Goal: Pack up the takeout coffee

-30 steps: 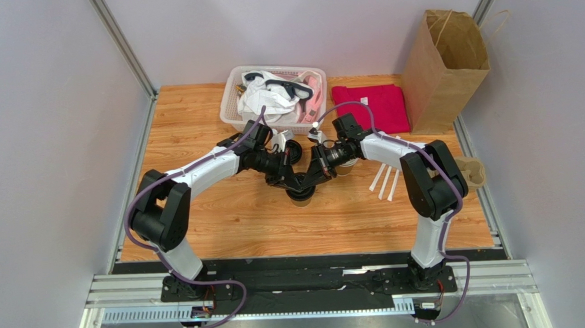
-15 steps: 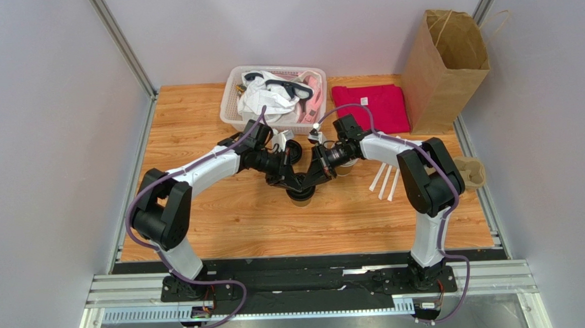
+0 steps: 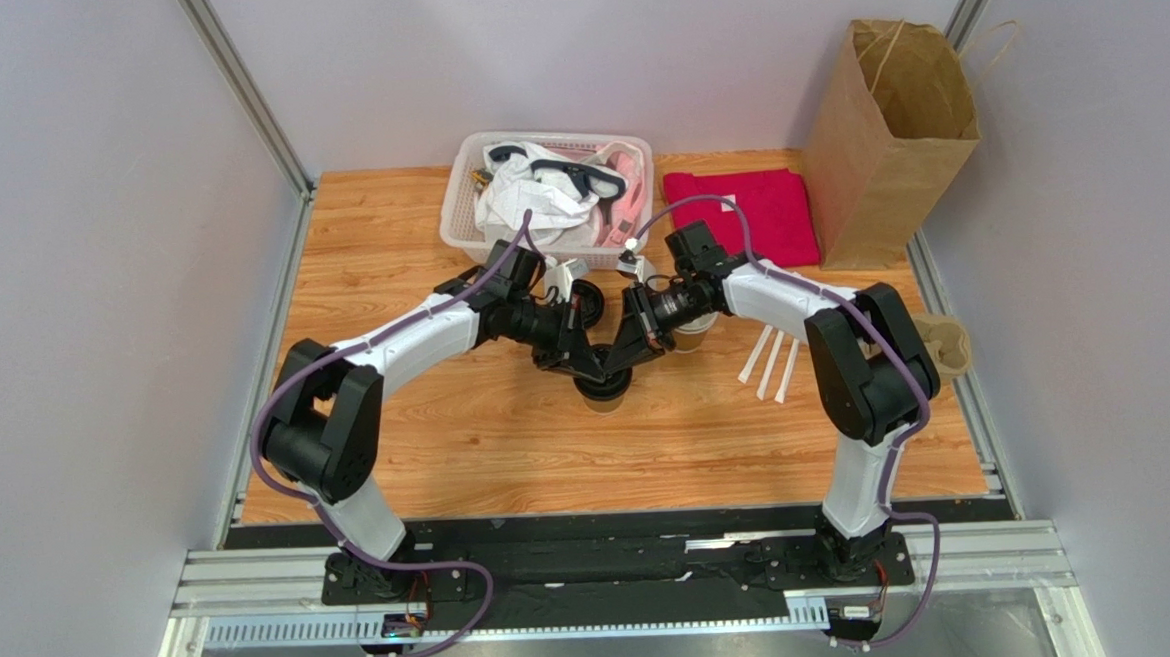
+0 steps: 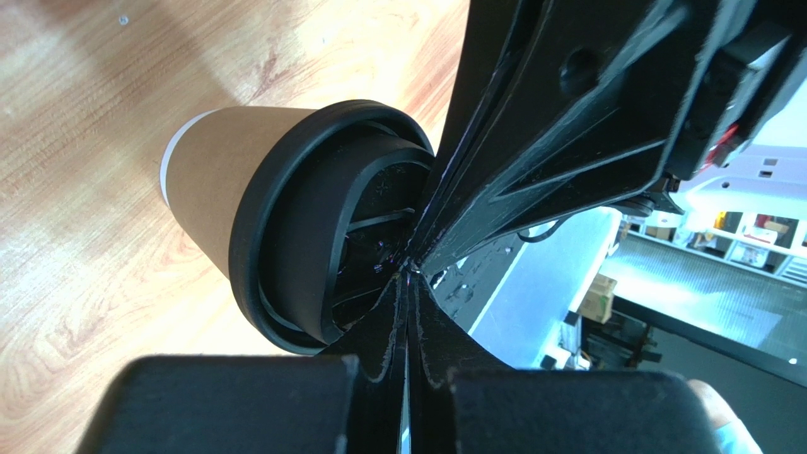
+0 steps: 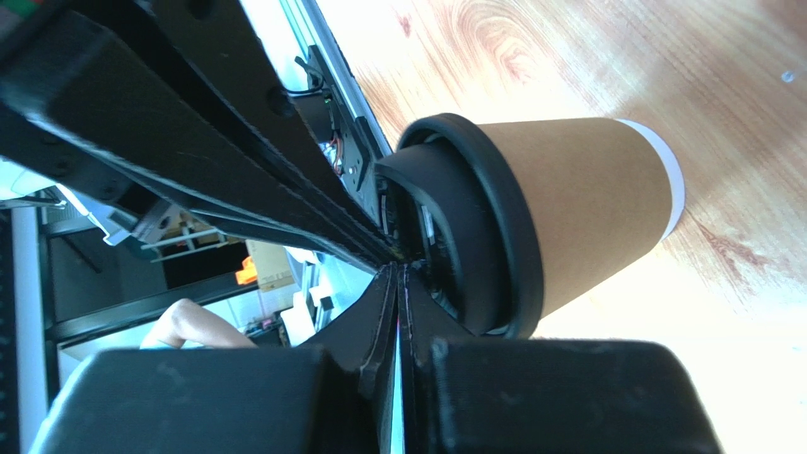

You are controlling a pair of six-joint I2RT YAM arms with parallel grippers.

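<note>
The takeout coffee (image 3: 602,398), a brown kraft cup with a black lid, stands upright on the wooden table at the middle. My left gripper (image 3: 587,368) and right gripper (image 3: 619,366) meet tip to tip right over it, both shut and empty. In the left wrist view the shut gripper (image 4: 409,276) touches the top of the black lid (image 4: 294,236), above the cup's paper wall (image 4: 213,175). In the right wrist view the shut gripper (image 5: 396,271) rests against the lid (image 5: 474,227) of the cup (image 5: 578,199).
A large brown paper bag (image 3: 888,110) stands open at the back right. A red cloth (image 3: 743,215) lies beside it, and a white basket (image 3: 465,215) of clothes is at the back centre. White sticks (image 3: 771,361) and a pulp cup tray (image 3: 946,343) lie at the right.
The right arm's forearm has barely moved. Both grippers stay shut at the cup's lid, and the cup has not moved.
</note>
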